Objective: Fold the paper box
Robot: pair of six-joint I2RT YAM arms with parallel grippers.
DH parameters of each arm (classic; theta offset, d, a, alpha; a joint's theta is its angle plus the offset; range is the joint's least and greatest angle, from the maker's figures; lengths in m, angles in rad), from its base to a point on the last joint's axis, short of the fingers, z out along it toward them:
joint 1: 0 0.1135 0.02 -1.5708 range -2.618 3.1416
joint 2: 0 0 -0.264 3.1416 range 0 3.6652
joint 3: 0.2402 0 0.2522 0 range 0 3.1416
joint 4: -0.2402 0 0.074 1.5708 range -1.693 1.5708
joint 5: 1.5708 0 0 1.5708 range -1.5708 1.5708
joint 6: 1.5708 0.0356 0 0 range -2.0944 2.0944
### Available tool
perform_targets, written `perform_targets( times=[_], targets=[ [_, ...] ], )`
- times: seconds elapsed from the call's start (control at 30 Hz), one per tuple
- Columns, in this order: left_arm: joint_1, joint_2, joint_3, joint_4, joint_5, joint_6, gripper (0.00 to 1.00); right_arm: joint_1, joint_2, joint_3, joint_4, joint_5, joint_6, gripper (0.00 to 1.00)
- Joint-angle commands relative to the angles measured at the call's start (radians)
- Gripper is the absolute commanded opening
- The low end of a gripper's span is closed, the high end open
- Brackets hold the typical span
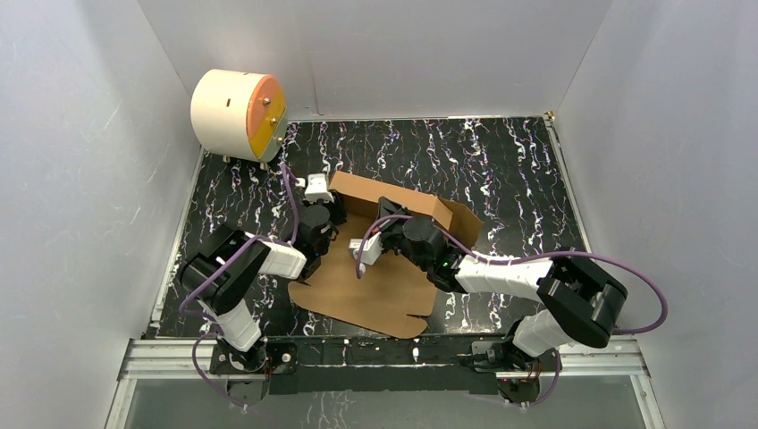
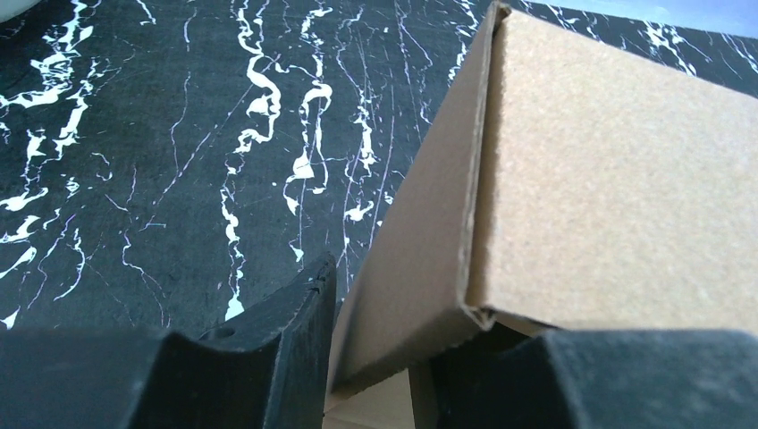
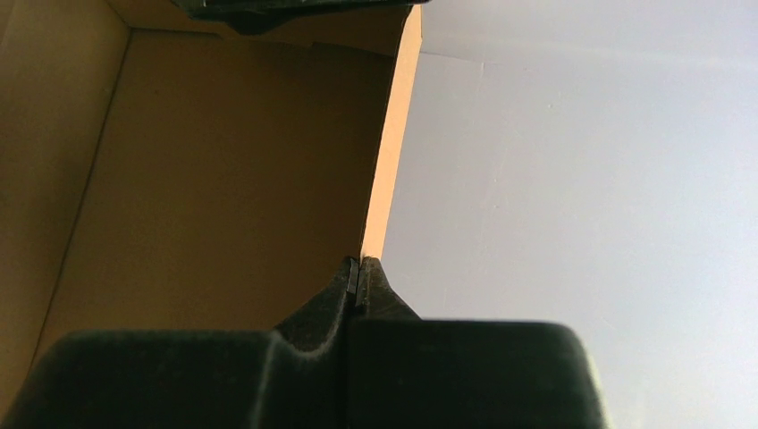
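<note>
The paper box [image 1: 371,286] is brown corrugated cardboard, its front part flat on the table and its back walls [image 1: 393,195] raised. My left gripper [image 1: 331,213] is at the box's left rear corner. In the left wrist view its jaws [image 2: 380,357] stand either side of a slanted side flap [image 2: 420,241] at that corner and close on it. My right gripper [image 1: 384,219] is at the middle of the raised part. In the right wrist view it [image 3: 359,273] is shut on the thin edge of an upright cardboard wall [image 3: 223,179].
A cream cylinder with an orange face [image 1: 237,114] stands at the back left corner. The black marbled table [image 1: 501,170] is enclosed by white walls on three sides. A metal rail [image 1: 384,353] runs along the near edge by the arm bases.
</note>
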Motion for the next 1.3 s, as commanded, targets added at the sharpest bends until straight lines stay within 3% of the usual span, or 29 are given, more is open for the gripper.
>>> perform_targets(
  times=[0.0,0.53,0.73,0.9,1.27],
  targets=[
    [0.001,0.030,0.058,0.062,-0.262,-0.004,0.29,0.017,0.004,0.008,-0.097,-0.082,0.063,0.00],
    [-0.065,0.115,0.160,0.079,-0.602,-0.023,0.30,0.017,0.008,0.028,-0.139,-0.095,0.110,0.00],
    [-0.066,0.136,0.163,0.079,-0.622,-0.005,0.33,0.016,0.022,0.027,-0.121,-0.094,0.116,0.00],
    [-0.066,0.127,0.136,0.088,-0.511,-0.012,0.43,0.015,0.047,0.038,-0.085,-0.097,0.102,0.00],
    [-0.065,-0.004,0.035,0.097,-0.495,0.065,0.73,-0.045,0.099,0.082,-0.014,-0.126,0.063,0.00]
  ],
)
